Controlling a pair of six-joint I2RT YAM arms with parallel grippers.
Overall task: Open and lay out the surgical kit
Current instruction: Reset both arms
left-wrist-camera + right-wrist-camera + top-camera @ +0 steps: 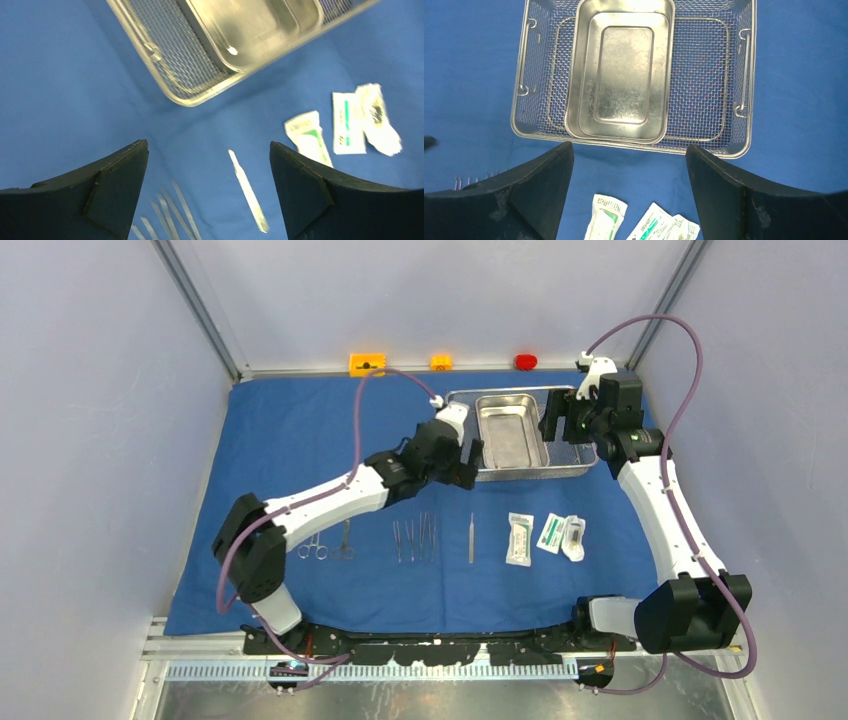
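The blue cloth wrap (300, 430) lies spread flat over the table. The wire-mesh basket (570, 455) stands at the back right with the steel tray (512, 430) inside it. In front lie scissors (312, 550), forceps (345, 540), several slim instruments (415, 538), tweezers (471, 537) and three white packets (519, 538). My left gripper (470, 455) is open and empty at the basket's near left corner. My right gripper (562, 422) is open and empty above the basket's right part. In the left wrist view, my left gripper (207, 144) hangs above the tweezers (247, 190); in the right wrist view, my right gripper (629, 146) hangs above bare cloth between the basket (696, 75) and the packets (606, 220).
Two orange blocks (366, 363) (440, 362) and a red block (525, 361) sit on the back ledge beyond the cloth. Grey walls close in the left, right and back sides. The left arm reaches diagonally over the cloth above the instruments.
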